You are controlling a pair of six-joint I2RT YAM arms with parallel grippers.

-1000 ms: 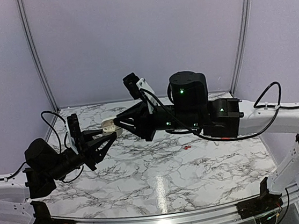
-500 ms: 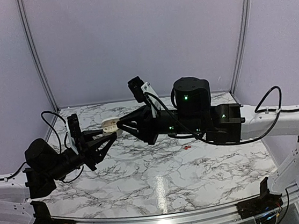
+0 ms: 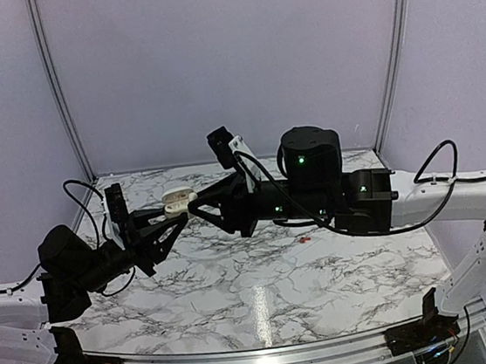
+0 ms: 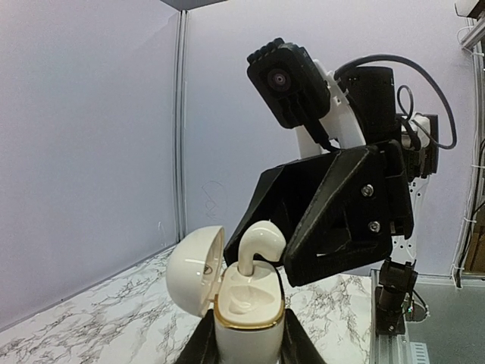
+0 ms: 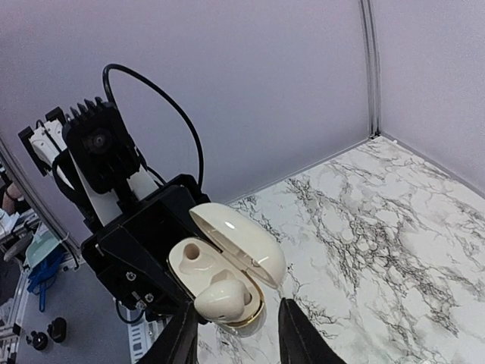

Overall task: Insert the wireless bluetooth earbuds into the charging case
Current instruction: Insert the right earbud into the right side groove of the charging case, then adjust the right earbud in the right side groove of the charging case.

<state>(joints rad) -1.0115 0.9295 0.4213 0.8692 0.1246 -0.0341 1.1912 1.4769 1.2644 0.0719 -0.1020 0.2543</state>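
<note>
Cream case (image 4: 244, 307), lid open, upright in L hand (image 4: 246, 345); cream bud (image 4: 260, 241) half-in, at R hand (image 5: 236, 334); red bud (image 3: 305, 239) on tabletop (image 3: 240, 310).

Left tool (image 4: 248, 343) grips open case (image 4: 250, 302); earbud (image 4: 258, 244) half-seated, right tool (image 4: 261, 254) seemingly touching.

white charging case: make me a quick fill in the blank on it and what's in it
The glossy white, gold-rimmed charging case is gripped by the ___ arm's end effector. Its hinged lid stands ___. The small plastic earbud poking from it is ___.
Missing: left; open; white
</note>
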